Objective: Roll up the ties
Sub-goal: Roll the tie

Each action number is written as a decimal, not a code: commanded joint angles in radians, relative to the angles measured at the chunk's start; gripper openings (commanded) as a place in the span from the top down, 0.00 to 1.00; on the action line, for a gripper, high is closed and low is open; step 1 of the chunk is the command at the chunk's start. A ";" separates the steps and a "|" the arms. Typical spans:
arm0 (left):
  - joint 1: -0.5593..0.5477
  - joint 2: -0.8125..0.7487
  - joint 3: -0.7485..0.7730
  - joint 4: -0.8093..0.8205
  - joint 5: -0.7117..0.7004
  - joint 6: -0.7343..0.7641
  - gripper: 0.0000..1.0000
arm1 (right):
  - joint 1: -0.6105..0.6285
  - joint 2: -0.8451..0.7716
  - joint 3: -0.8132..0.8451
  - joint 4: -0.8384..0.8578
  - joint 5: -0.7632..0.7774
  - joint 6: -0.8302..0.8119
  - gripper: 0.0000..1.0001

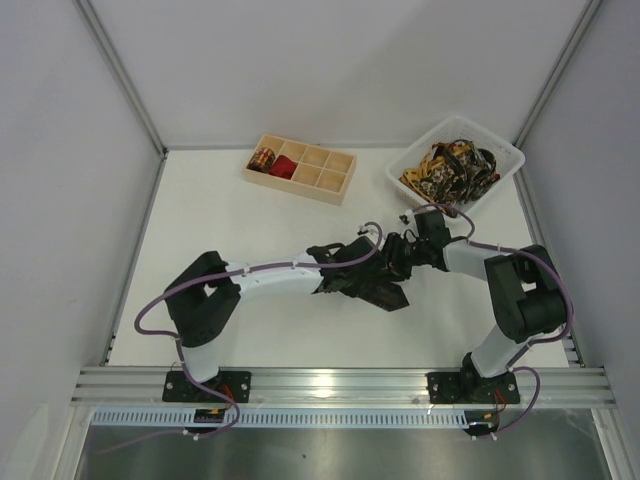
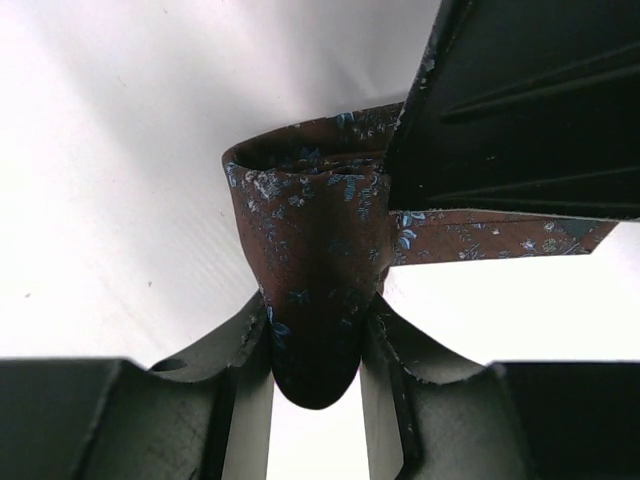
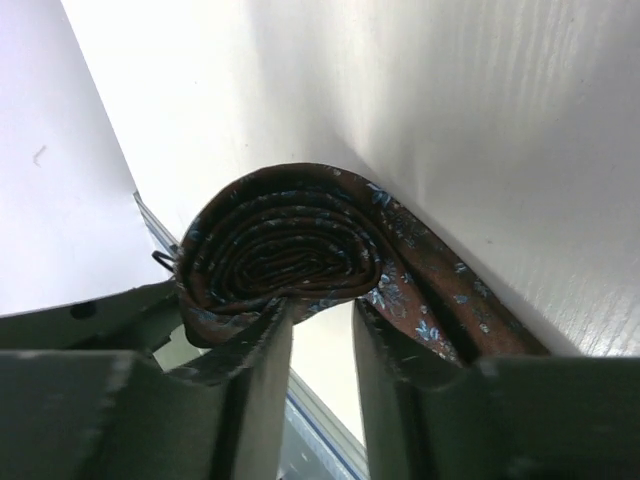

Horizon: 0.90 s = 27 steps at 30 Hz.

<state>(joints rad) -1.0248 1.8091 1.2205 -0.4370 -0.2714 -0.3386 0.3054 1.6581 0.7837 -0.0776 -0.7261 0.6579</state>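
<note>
Your arms: meet mid-frame | left end effector (image 2: 315, 335): pinches tie (image 2: 300, 230) | right end effector (image 3: 320, 315): jaws apart

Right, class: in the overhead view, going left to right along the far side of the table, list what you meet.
Gold-and-black coiled tie → red coiled tie → rest of the wooden tray → white basket holding loose patterned ties.

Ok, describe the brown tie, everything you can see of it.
The brown tie is dark brown fabric with small blue flowers. Most of it is wound into a flattened coil of several layers, a loose tail running off sideways. It sits where both arms meet over the table. The left gripper pinches a fold of it; the right gripper touches the coil's edge.
</note>
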 commanded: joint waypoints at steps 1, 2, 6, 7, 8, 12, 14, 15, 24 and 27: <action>-0.038 0.033 0.054 -0.094 -0.113 0.021 1.00 | 0.001 -0.053 -0.015 -0.004 -0.020 0.016 0.66; -0.046 0.039 0.062 -0.101 -0.124 0.024 1.00 | 0.001 -0.055 -0.020 0.001 -0.018 0.017 0.76; -0.073 0.053 0.092 -0.129 -0.169 0.029 1.00 | 0.000 -0.054 -0.027 0.015 -0.009 0.025 0.99; -0.077 0.055 0.099 -0.132 -0.182 0.030 1.00 | 0.000 -0.052 -0.027 0.019 -0.012 0.026 1.00; -0.077 0.056 0.102 -0.134 -0.186 0.032 0.99 | 0.001 -0.052 -0.031 0.016 -0.012 0.025 1.00; -0.077 0.061 0.120 -0.150 -0.209 0.039 0.99 | 0.000 -0.069 -0.055 0.007 -0.001 0.019 1.00; -0.077 0.065 0.134 -0.154 -0.218 0.039 0.99 | 0.004 -0.067 -0.067 0.022 -0.007 0.028 1.00; -0.077 0.065 0.137 -0.155 -0.218 0.041 1.00 | 0.006 -0.067 -0.072 0.028 -0.010 0.032 1.00; -0.086 0.082 0.169 -0.167 -0.232 0.055 1.00 | 0.017 0.026 -0.055 0.171 -0.039 0.078 1.00; -0.096 0.088 0.175 -0.172 -0.253 0.058 1.00 | 0.020 0.083 -0.046 0.237 -0.065 0.118 1.00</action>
<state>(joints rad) -1.1046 1.8889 1.3514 -0.5968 -0.4793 -0.3042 0.3164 1.6913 0.7094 0.0601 -0.7490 0.7273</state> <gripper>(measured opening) 0.379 0.010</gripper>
